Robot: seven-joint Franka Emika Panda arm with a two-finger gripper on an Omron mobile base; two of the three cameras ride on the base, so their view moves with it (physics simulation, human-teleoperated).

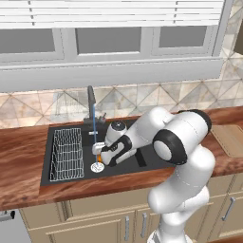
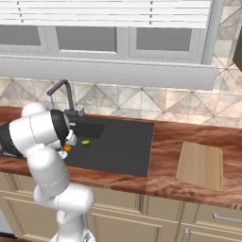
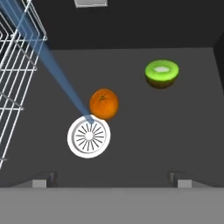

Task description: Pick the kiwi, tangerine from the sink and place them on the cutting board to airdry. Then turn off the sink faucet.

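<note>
Orange against the black basin floor, the tangerine (image 3: pixel 104 103) sits just left of centre in the hand view, above and between the two finger tips of the gripper (image 3: pixel 112 178) at the bottom of the frame; the jaws stand wide apart and empty, with nothing between them. By my reading the fruit lies straight ahead of the hand and a little left, so a short drop with a slight shift that way should bracket it. It is a smooth round ball with no long axis, so any jaw angle would serve; it touches the upper right rim of the silver drain (image 3: pixel 89 136). Water (image 3: pixel 43 57) slants down from the upper left onto that drain; the kiwi (image 3: pixel 162 73), lime-green with a pale centre, lies at upper right, well apart. Both fruits are in the sink (image 2: pixel 134 156); the cutting board (image 2: pixel 201 165) lies bare at the right of the right base view.
</note>
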